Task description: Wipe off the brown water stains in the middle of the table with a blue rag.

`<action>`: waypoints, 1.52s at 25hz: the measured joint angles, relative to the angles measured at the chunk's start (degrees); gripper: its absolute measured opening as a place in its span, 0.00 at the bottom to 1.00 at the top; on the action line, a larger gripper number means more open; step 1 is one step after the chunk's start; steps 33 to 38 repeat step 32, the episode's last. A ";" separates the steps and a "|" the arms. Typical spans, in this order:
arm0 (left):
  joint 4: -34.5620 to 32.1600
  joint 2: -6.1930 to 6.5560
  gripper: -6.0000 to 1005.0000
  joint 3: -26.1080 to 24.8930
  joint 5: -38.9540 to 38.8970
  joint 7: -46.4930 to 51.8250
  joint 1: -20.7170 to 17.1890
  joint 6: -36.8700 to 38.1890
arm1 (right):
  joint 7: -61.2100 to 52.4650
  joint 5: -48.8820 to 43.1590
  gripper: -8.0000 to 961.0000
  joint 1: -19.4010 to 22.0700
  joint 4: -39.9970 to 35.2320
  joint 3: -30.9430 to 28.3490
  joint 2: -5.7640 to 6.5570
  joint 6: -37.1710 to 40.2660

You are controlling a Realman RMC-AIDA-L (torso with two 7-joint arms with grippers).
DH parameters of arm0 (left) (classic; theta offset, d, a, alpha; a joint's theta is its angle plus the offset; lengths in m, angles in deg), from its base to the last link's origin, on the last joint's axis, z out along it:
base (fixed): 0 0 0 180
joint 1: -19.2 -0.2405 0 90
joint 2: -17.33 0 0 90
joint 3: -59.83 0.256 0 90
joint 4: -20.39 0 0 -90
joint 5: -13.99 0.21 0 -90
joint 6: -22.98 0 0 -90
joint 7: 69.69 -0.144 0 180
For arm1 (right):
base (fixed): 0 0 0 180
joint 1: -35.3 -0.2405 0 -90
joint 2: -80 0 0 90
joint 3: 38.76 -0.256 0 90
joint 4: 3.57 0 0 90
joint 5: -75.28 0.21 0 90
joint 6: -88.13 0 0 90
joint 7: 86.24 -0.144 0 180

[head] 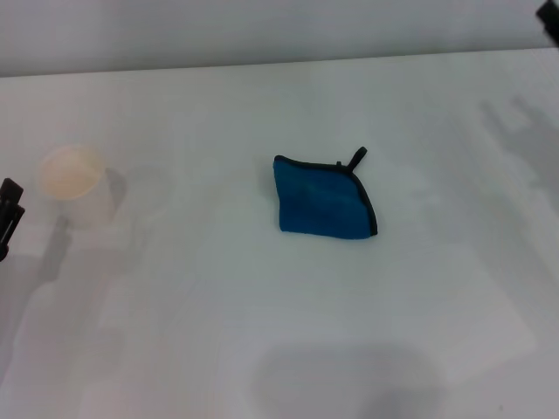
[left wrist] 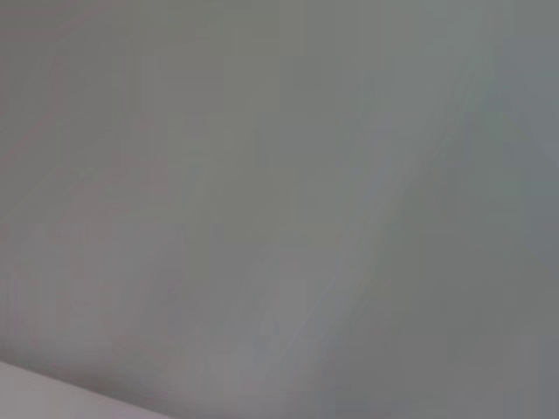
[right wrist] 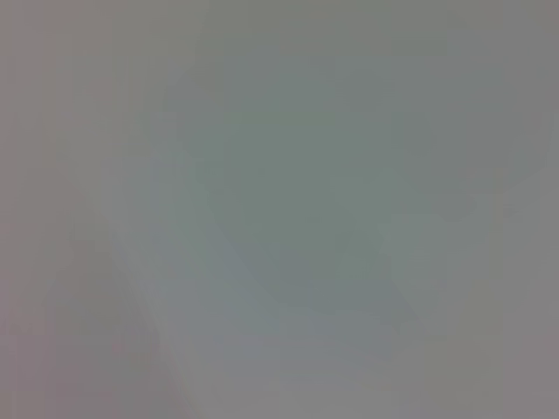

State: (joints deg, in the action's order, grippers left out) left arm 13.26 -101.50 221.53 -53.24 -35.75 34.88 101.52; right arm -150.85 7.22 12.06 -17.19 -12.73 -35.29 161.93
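The blue rag point(head: 320, 198), folded and edged in black with a short black loop tab, lies flat in the middle of the white table point(head: 262, 332). No brown water stains show on the tabletop; I cannot tell whether any lie under the rag. My left gripper point(head: 8, 216) shows only as a black part at the far left edge, well away from the rag. My right gripper point(head: 550, 17) shows only as a dark corner at the far right top edge. Both wrist views show only a plain grey surface.
A pale cup point(head: 75, 183) with light tan contents stands on the table at the left, close to my left gripper. The table's far edge meets a grey wall point(head: 262, 35).
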 joint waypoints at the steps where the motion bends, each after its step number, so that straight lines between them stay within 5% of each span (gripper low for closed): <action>1: 0.03 0.00 0.78 -0.03 0.00 0.00 0.08 -0.26 | 7.53 0.91 0.84 0.16 1.85 -0.42 -0.03 -0.28; 6: 0.03 0.00 0.78 -0.07 -0.32 -0.01 0.43 -0.70 | 43.87 8.16 0.84 -0.62 12.42 -0.67 -0.33 -5.40; 10: 0.08 0.00 0.78 -0.21 -0.51 -0.01 0.79 -0.75 | 54.34 12.98 0.84 -1.33 16.35 -0.72 -0.59 -6.64; 38: 0.17 -0.40 0.78 -0.56 -1.26 -0.06 1.49 -5.99 | 47.10 13.67 0.84 -0.49 16.03 -0.86 -0.26 -5.63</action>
